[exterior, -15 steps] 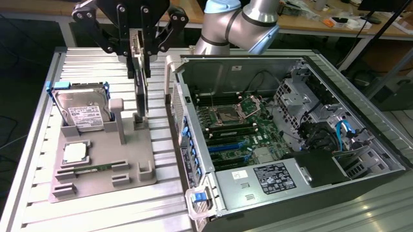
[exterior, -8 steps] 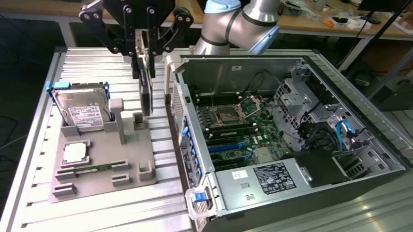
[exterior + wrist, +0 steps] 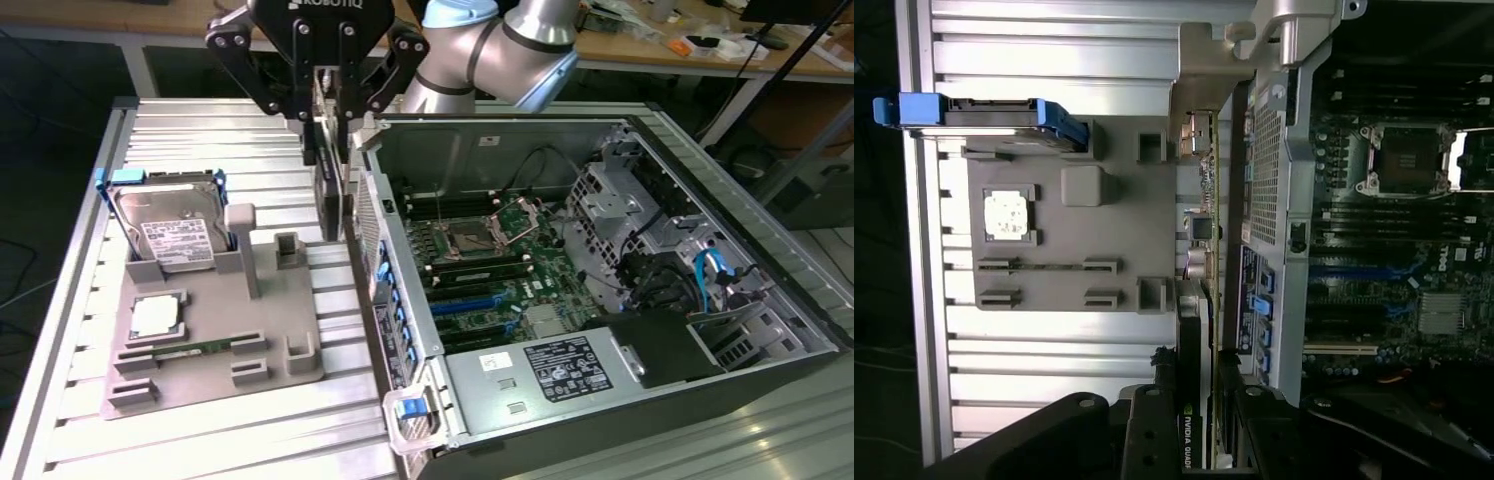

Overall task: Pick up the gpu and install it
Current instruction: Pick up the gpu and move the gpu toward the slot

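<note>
gpu [image 3: 324, 180]: thin, dark, upright card

Count on inspection: one tool [image 3: 327, 115] is gripping one gpu [image 3: 326, 190]. One robot arm [image 3: 507, 50] is carrying the tool. One open computer case [image 3: 534, 150] is lying just beside the tool. On the tool's other side, one grey fixture [image 3: 267, 320] is sitting on the bench [image 3: 200, 130], carrying one hard drive [image 3: 171, 232], one processor chip [image 3: 156, 316] and one memory stick [image 3: 200, 349].
</note>
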{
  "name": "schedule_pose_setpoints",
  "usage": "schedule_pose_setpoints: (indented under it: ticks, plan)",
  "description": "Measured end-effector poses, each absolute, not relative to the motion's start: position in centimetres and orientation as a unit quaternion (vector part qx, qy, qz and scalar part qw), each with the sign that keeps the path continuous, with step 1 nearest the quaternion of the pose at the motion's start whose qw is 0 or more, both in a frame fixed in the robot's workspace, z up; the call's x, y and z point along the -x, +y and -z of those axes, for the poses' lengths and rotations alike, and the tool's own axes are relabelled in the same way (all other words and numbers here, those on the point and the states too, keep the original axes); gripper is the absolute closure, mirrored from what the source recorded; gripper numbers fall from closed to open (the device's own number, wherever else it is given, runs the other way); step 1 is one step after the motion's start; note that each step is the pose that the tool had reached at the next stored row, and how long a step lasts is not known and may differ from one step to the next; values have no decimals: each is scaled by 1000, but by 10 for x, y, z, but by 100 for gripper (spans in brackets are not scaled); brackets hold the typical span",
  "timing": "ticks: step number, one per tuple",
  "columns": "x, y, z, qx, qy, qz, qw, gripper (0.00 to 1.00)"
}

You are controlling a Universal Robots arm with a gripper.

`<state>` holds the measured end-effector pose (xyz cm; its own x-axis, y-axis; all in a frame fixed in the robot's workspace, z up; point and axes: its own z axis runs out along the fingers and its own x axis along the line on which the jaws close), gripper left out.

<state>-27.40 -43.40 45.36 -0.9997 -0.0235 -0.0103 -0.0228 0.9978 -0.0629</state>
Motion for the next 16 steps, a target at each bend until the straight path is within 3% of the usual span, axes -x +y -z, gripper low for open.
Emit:
schedule_pose_setpoints:
  ticks: [16]
  plan:
    - [210, -434, -452, 10, 1000, 29, 5, 73]
